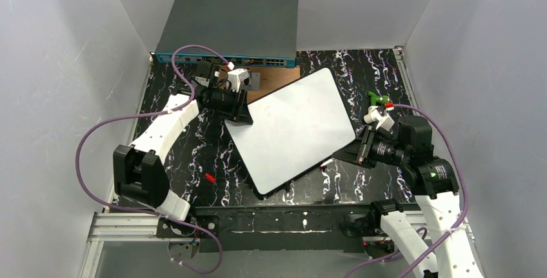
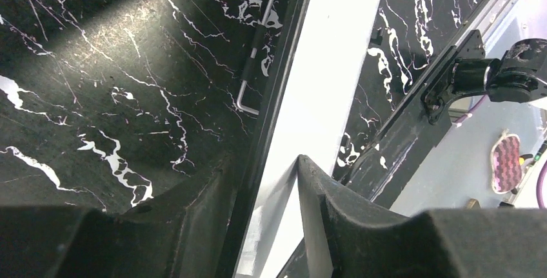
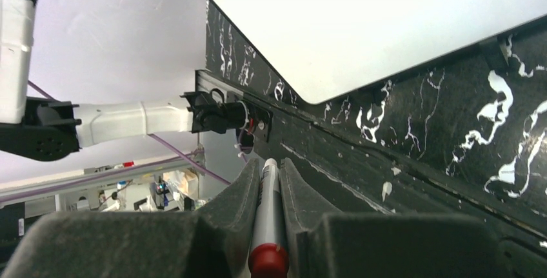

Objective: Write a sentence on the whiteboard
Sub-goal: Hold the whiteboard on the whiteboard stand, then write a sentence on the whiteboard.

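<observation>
The whiteboard lies skewed across the middle of the black marble table, blank. My left gripper is shut on its far-left edge. In the left wrist view the fingers straddle the board's black rim and white face, with the gripper closed on it. My right gripper is at the board's right near corner, shut on a grey marker with a red end. The marker's tip points at the board's edge. The board's corner fills the top of the right wrist view, beyond the gripper.
A grey network switch stands at the back, with a brown wooden plate partly under the board. A small red cap lies on the table near the front left. A metal wire handle sits beside the board's edge. White walls close in both sides.
</observation>
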### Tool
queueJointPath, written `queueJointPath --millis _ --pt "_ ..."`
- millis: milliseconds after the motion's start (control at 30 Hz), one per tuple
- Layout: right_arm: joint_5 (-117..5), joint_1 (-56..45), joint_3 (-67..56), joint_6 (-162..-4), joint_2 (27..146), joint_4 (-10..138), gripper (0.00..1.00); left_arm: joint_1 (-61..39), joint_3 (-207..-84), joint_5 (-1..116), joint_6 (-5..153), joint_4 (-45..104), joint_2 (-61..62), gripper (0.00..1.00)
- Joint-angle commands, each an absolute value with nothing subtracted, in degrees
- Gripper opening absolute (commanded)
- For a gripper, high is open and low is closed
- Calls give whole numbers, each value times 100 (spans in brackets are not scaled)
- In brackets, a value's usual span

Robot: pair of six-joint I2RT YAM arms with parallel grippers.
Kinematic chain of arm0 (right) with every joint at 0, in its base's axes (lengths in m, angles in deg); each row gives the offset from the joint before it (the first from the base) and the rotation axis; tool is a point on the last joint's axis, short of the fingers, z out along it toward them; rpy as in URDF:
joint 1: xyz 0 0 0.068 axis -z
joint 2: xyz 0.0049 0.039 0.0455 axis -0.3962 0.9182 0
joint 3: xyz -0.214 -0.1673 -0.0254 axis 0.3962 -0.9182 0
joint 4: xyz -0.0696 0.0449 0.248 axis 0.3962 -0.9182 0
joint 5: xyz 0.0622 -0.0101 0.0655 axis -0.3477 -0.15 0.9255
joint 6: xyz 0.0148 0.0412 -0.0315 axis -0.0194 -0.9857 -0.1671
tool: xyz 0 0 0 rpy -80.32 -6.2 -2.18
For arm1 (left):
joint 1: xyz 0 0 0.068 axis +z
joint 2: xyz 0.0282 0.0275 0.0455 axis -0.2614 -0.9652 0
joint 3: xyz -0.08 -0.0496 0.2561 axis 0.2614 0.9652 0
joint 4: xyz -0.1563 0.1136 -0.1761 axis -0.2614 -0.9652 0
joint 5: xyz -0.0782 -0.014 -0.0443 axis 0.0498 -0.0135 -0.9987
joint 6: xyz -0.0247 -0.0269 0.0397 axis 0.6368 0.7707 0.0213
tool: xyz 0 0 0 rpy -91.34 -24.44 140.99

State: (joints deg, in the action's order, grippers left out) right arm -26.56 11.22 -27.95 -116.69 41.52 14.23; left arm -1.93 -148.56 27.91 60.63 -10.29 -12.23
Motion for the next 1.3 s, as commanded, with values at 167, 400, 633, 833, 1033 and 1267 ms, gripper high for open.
queueJointPath --millis 167,400,633,833,1033,1267 --pt "-3174 1121 -3042 -11962 4015 3323 1 -435 -14647 3845 5511 -649 -563 0" --pt "-4093 726 -3933 -12261 3380 5258 1 -637 -14267 3728 4832 -397 -176 0" --pt "-4143 304 -4112 -12486 3775 6171 1 -667 -13713 3863 4780 240 204 0" --pt "-4303 -131 -3646 -12037 4586 6040 1 -656 -13594 3570 4537 407 218 0" --pt "-4784 -367 -3653 -11409 4700 6310 1 -656 -13187 3489 4798 480 427 0" --pt "-4960 -1204 -3922 -10483 5124 7397 1 -656 -12900 3187 5084 547 515 0"
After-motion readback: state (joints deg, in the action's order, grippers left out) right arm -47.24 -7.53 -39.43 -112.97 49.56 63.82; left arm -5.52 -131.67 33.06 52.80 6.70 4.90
